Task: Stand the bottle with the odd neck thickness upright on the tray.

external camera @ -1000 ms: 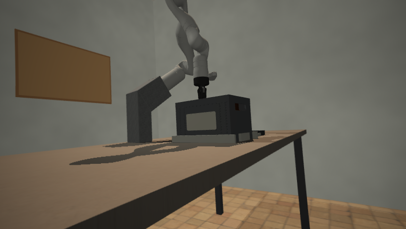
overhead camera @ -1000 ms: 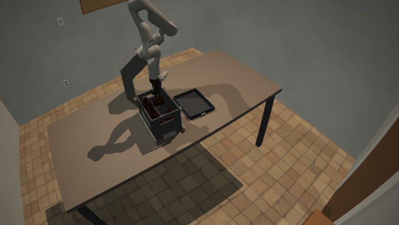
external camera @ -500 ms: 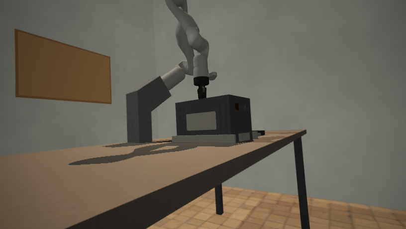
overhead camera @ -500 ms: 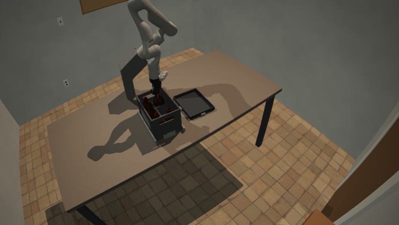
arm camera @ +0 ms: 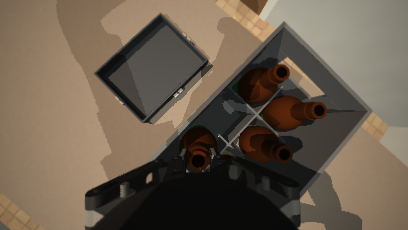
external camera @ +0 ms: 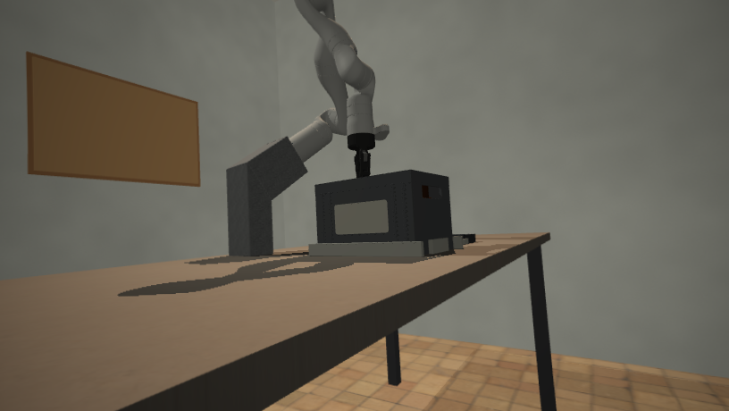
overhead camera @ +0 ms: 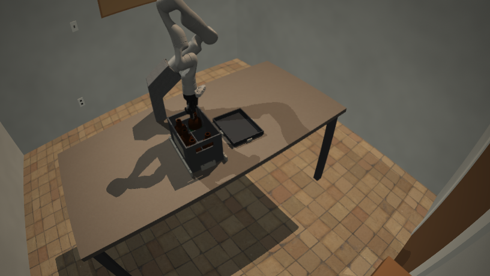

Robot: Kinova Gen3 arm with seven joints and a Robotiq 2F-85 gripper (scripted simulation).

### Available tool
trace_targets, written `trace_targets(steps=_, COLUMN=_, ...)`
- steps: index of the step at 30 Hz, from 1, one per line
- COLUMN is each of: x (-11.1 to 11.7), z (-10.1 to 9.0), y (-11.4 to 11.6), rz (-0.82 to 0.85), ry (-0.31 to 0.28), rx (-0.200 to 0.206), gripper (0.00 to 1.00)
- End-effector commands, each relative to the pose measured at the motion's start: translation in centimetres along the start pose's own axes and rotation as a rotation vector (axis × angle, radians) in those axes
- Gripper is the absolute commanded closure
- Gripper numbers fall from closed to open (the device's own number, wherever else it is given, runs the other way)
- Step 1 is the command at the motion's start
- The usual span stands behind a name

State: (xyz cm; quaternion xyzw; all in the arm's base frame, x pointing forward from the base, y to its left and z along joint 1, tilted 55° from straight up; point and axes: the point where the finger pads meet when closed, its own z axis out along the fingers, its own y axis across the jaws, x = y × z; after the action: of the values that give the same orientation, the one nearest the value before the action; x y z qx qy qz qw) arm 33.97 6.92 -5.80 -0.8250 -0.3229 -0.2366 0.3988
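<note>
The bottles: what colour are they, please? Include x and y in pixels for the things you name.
Reddish brown [overhead camera: 194, 123] [arm camera: 283, 113]; it shows best in the wrist view.

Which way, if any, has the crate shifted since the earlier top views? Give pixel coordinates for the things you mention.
No, no visible shift: in the top view the crate [overhead camera: 208, 158] [external camera: 401, 207] [arm camera: 334, 172] keeps the same gap to the tray [overhead camera: 247, 138] [arm camera: 101, 79].
</note>
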Motion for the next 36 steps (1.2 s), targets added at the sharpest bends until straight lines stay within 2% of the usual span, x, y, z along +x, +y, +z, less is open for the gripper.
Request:
trace_targets(steps=1, x=0.0, z=-0.5, y=0.2, rz=0.002, ry=0.002, rx=-0.006, gripper=1.0)
trace_targets(steps=21, x=0.0, z=-2.4, y=0.1, rz=0.002, ry=0.002, rx=-0.006, gripper=1.0)
trace_targets(steps=36, x=0.0, z=-2.7, y=0.1, rz=0.002, ry=0.002, rx=-0.006, gripper=1.0)
